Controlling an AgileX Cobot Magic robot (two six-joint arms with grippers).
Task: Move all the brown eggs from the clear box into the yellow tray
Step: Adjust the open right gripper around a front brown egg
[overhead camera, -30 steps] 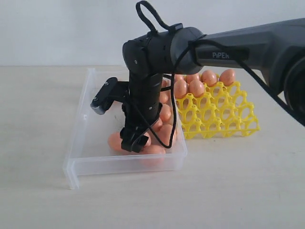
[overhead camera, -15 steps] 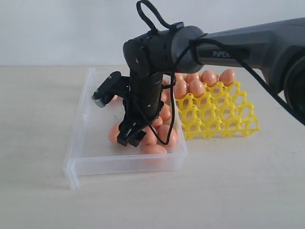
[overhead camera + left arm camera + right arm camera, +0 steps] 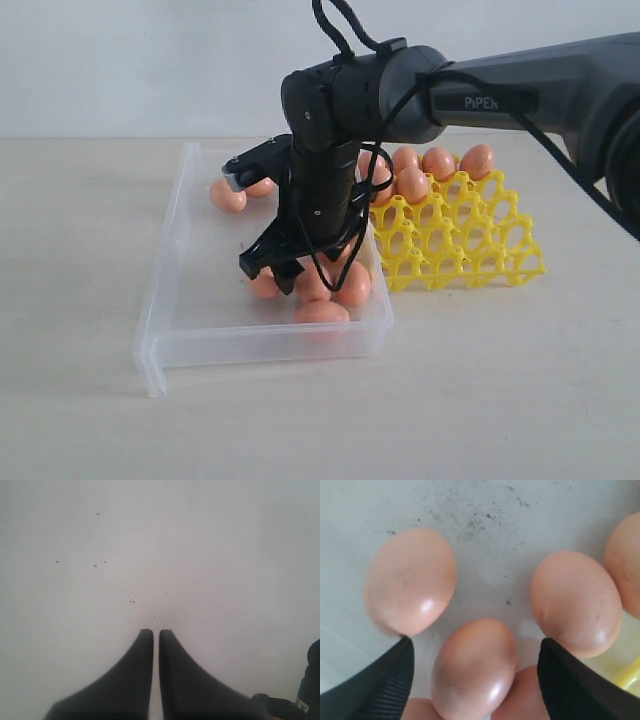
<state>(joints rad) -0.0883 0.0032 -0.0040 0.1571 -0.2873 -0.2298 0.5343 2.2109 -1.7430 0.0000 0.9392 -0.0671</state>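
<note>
The clear box [image 3: 165, 270] lies left of centre with several brown eggs [image 3: 322, 312] at its near right and two [image 3: 228, 195] at its far left. Behind it to the right stands the yellow tray [image 3: 470, 250], with several eggs [image 3: 438, 162] in its back cups. My right gripper [image 3: 272, 272] reaches across and hangs just over the eggs in the box. In the right wrist view the right gripper [image 3: 475, 647] is open, and one egg [image 3: 474, 667] lies below and between the fingers, touched by neither. My left gripper [image 3: 156, 632] is shut and empty over a bare pale surface.
The pale table [image 3: 90, 400] surrounds the box and tray. The right arm's dark forearm [image 3: 540, 95] and its looped cable [image 3: 345, 35] cross above the tray's back. More eggs [image 3: 575, 602] lie close on both sides of the right gripper.
My right gripper has shifted rightwards over the eggs, its wrist tilting. The eggs at the box's far left, hidden before, now show. The left gripper's earlier state is not shown.
</note>
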